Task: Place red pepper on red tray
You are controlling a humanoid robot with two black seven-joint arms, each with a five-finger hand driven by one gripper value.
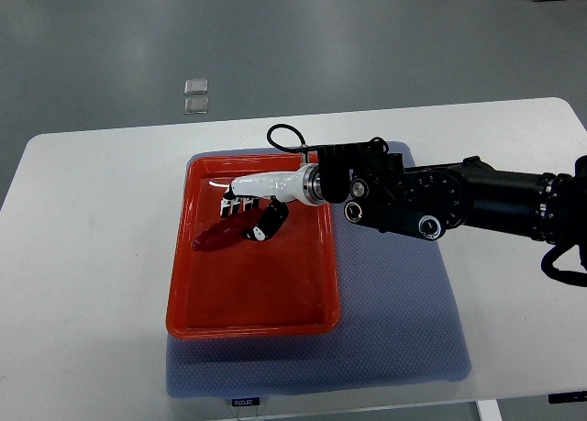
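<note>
A long red pepper [218,237] lies inside the red tray [250,302], toward its upper left part. My right hand [251,210], white with black fingertips, reaches in from the right over the tray. Its fingers [263,227] curl around the pepper's right end, and the pepper's pointed tip sticks out to the left. Whether the pepper rests on the tray floor or hangs just above it cannot be told. The black right arm [459,201] stretches across the mat. The left arm is out of view.
The tray sits on a blue-grey mat [394,302] on a white table [92,256]. Two small clear squares [195,94] lie on the grey floor beyond the table's far edge.
</note>
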